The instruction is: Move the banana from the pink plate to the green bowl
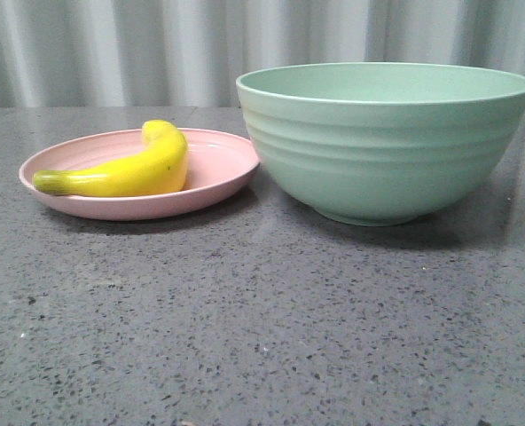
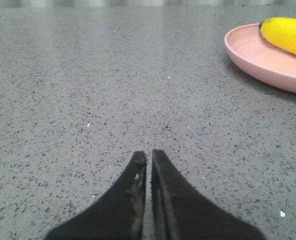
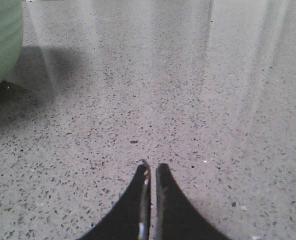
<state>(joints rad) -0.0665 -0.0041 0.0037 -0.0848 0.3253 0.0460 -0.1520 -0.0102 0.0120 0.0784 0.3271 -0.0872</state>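
The banana (image 1: 125, 170) is lying on the pink plate (image 1: 223, 169), curving along the plate's middle with its greenish stem end pointing toward the left rim and its rounded yellow end rising toward the back. The plate is sitting flat on the grey speckled surface (image 1: 262, 328), over on the left side of the front view. Just beside it on the right, the green bowl (image 1: 387, 142) is standing upright, its ridged wall towering over the plate's low rim; the plate's edge is coming right up to the bowl's side, though I cannot tell whether the two are actually touching. Nothing is showing above the bowl's rim from this low angle, and its inside is hidden.

The left gripper (image 2: 149, 155) is hanging low over bare surface, its two dark jaws pressed nearly together with only a thin slit between them and nothing held. From its wrist camera, the plate (image 2: 258, 57) and one yellow end of the banana (image 2: 288, 35) are well apart from the tips.

The right gripper (image 3: 152, 167) is sitting the same way: jaws drawn close together, gripping nothing, over bare surface. A slice of the bowl (image 3: 3, 40) is showing at the edge of its wrist view, casting a soft shadow on the stone.
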